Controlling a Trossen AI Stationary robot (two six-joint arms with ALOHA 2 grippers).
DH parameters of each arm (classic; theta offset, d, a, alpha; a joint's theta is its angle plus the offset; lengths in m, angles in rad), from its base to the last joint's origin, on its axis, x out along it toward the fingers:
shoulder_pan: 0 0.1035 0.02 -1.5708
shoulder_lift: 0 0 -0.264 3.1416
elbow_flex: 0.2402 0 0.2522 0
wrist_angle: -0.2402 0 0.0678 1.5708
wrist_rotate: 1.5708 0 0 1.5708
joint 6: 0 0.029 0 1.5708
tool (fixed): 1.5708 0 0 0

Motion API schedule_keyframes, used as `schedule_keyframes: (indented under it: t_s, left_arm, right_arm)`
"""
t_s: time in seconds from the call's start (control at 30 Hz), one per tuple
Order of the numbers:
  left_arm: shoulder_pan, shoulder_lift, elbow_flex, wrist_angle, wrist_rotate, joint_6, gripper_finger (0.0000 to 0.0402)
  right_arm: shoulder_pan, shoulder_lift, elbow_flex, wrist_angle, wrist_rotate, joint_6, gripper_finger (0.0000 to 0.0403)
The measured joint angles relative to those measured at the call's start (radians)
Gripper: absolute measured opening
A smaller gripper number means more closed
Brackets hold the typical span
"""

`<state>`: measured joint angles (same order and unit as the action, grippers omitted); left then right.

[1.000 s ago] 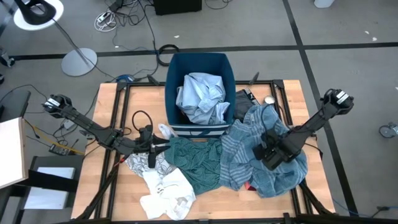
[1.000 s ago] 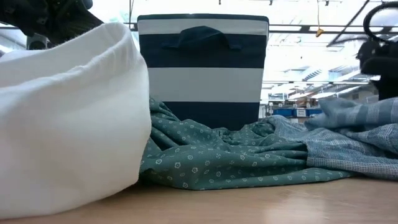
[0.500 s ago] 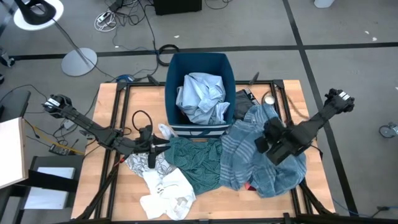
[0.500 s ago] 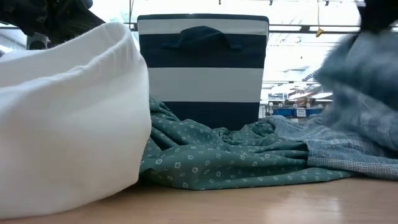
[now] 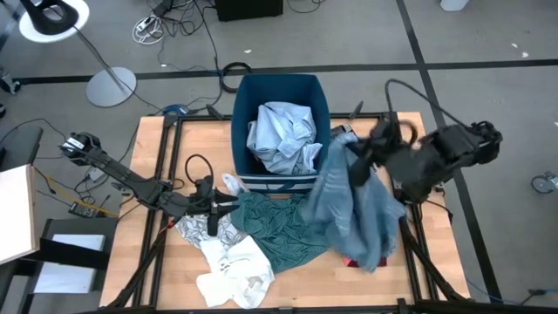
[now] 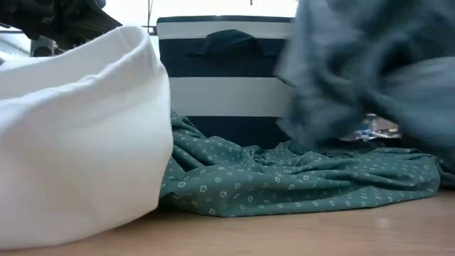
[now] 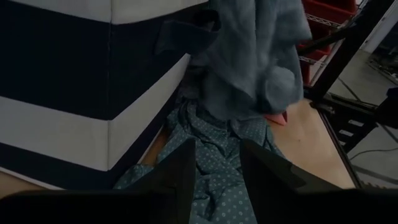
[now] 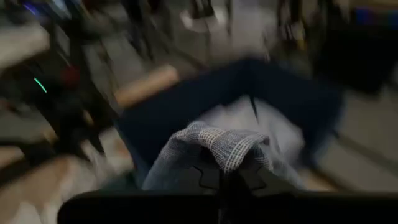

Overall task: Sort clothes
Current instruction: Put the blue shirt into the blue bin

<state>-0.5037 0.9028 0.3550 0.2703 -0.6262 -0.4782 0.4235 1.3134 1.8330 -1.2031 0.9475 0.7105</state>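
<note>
— How far is the sorting?

— I hold the teal striped cloth (image 5: pixel 353 209) in the right gripper (image 5: pixel 362 157), whose fingers are closed on its top edge; the cloth hangs below it, beside the bin (image 5: pixel 281 87). One light blue shirt (image 5: pixel 283 135) already lies inside.

— What is left?

— The green shirt (image 5: pixel 275 231), under the hanging cloth, and the white pieces (image 5: pixel 228 262) near my left gripper (image 5: pixel 228 205), which hovers open and holds nothing. I judge most of the work remains.

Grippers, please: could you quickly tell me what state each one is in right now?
Left gripper: open, holding nothing.
Right gripper: shut on the teal striped cloth.
</note>
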Motion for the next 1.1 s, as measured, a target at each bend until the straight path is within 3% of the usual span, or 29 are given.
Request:
schedule_keyframes:
  t_s: [0.17, 0.27, 0.37, 0.6, 0.7, 0.87, 1.1]
  left_arm:
    - [0.0, 0.0, 0.0, 0.0, 0.0, 0.0, 0.0131]
    - [0.0, 0.0, 0.0, 0.0, 0.0, 0.001, 0.0131]
    - [0.0, 0.0, 0.0, -0.001, 0.0, 0.003, 0.0131]
    - [0.0, 0.0, 0.0, 0.0, 0.0, 0.025, 0.0131]
    - [0.0, 0.0, 0.0, -0.001, 0.0, 0.025, 0.0131]
    - [0.0, 0.0, 0.0, -0.004, 0.0, 0.025, 0.0131]
    - [0.0, 0.0, 0.0, -0.013, 0.0, 0.031, 0.0131]
  right_arm:
    - [-0.117, 0.075, 0.168, 0.488, -0.002, -0.563, 0.0001]
    - [-0.202, 0.134, 0.248, 0.738, -0.038, -0.803, 0.0001]
    - [-0.296, 0.203, 0.308, 0.894, -0.14, -0.911, 0.0001]
    - [-0.511, 0.401, 0.413, 1.075, -0.483, -0.94, 0.0001]
    - [-0.57, 0.493, 0.463, 1.095, -0.565, -0.94, 0.0001]
    - [-0.636, 0.595, 0.517, 1.006, -0.575, -0.939, 0.0001]
    - [-0.686, 0.616, 0.523, 0.465, -0.578, -0.748, 0.0002]
